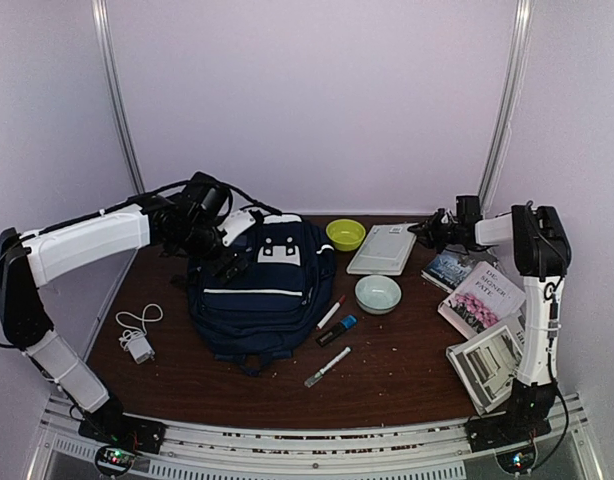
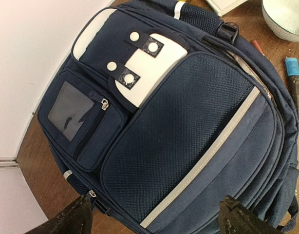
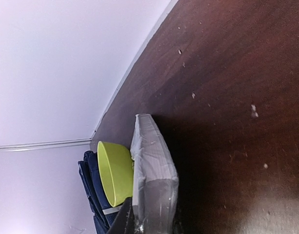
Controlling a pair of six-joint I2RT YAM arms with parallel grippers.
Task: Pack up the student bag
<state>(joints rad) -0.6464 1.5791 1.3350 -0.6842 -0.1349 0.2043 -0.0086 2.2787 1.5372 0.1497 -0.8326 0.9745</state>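
The student bag [image 1: 262,290] is a navy backpack with a white stripe and white patch, lying flat at centre left. It fills the left wrist view [image 2: 188,122], and its edge shows behind the bowl in the right wrist view [image 3: 91,185]. My left gripper [image 1: 215,243] hovers over the bag's top end, open [image 2: 157,214], with nothing between its dark fingertips [image 2: 79,217]. My right gripper [image 1: 419,232] is at the right edge of a flat grey book [image 1: 382,250]. In its wrist view the jaws [image 3: 152,225] are shut on the book's near edge [image 3: 152,165].
A yellow-green bowl [image 1: 345,234] sits against the grey book's left side. A pale bowl [image 1: 377,293], a red marker [image 1: 330,312], a blue marker [image 1: 339,330] and a white marker [image 1: 328,367] lie right of the bag. Books [image 1: 482,297] are stacked at the right; a white charger [image 1: 137,340] lies left.
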